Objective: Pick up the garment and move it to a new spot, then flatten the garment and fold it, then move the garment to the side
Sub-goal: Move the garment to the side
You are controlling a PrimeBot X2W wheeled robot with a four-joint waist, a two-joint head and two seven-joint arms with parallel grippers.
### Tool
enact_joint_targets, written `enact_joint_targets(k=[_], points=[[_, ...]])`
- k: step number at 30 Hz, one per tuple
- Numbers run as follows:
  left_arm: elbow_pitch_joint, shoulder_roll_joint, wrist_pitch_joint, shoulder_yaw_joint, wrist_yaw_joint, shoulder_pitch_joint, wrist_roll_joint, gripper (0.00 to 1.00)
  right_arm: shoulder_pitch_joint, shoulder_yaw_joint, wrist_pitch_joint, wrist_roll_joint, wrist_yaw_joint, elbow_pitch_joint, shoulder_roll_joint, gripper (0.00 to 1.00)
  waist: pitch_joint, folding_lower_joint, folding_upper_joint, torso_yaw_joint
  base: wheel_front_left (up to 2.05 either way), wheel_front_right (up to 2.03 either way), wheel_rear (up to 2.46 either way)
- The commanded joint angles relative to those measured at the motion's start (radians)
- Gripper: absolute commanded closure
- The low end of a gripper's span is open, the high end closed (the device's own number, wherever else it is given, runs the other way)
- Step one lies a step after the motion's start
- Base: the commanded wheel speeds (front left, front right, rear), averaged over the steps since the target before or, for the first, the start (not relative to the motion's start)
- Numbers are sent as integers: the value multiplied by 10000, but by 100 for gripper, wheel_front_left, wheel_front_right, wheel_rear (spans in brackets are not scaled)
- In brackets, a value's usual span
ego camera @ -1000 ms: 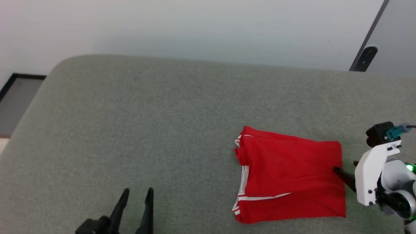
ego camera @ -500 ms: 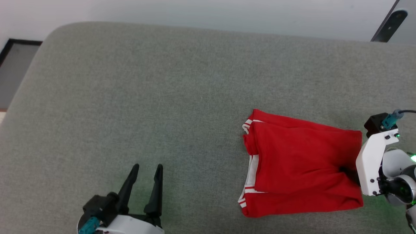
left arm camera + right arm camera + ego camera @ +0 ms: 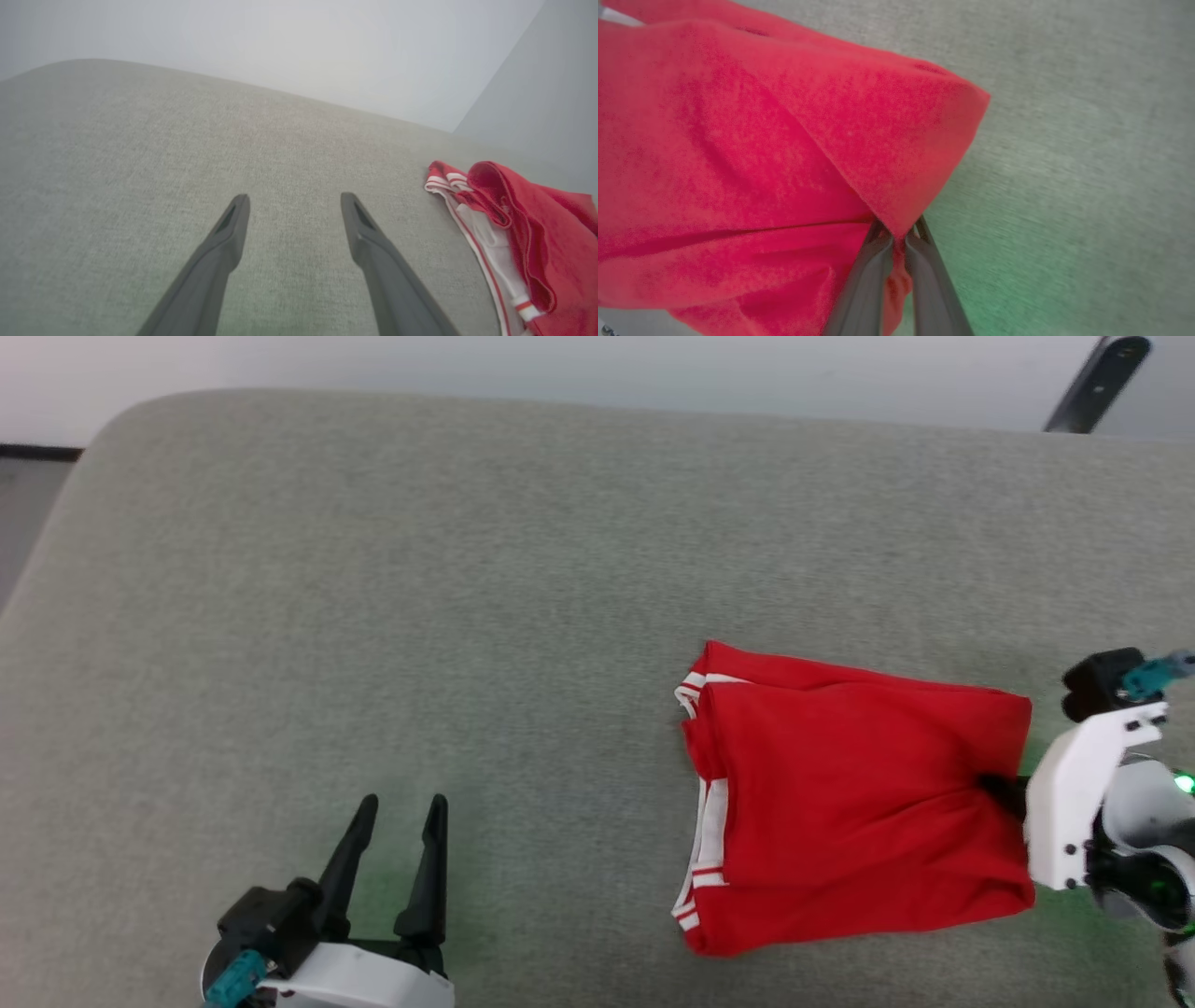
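At its right edge: right gripper (image 3: 899, 232) pinches folded red-and-white jersey garment (image 3: 859, 803), stretching leftward.
left gripper (image 3: 397, 809): spread, well apart.

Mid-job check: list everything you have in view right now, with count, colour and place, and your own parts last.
garment: one, red with white-and-red striped trim, folded, on the right part of the padded surface
padded surface: one, grey-green fabric, under everything
wall: one, pale grey, behind the surface
dark bar: one, black, slanted, top right against the wall
floor: one patch, grey, past the surface's left edge
left gripper: one, dark fingers, open, lower left, apart from the garment
right gripper: one, dark fingers on a white mount, shut on the garment's right edge
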Motion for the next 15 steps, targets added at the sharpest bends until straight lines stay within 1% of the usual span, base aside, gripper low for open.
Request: enact_joint_targets(k=[1, 5, 9, 12, 15], points=[[-57, 11, -34, 56, -69, -37, 128, 0, 274, -295, -94, 147, -19, -158, -162, 100, -64, 0, -1, -382, 0, 0, 0], [-194, 64, -36, 97, -99, -143, 204, 0, 616, -1075, -87, 293, -17, -884, -651, 100, 94, 0, -1, -813, 0, 0, 0], [-348, 164, -34, 128, -131, -338, 283, 0, 1043, -2069, 156, 292, -17, -1525, -1376, 100, 347, 0, -1, -1112, 0, 0, 0], [-514, 216, -35, 132, -148, -502, 360, 0, 1307, -2736, 342, 53, -17, -1852, -1894, 100, 547, 0, -1, -1245, 0, 0, 0], [-652, 299, -35, 151, -157, -665, 423, 0, 1407, -3238, 316, -290, -17, -1850, -2293, 100, 767, 0, -1, -1313, 0, 0, 0]])
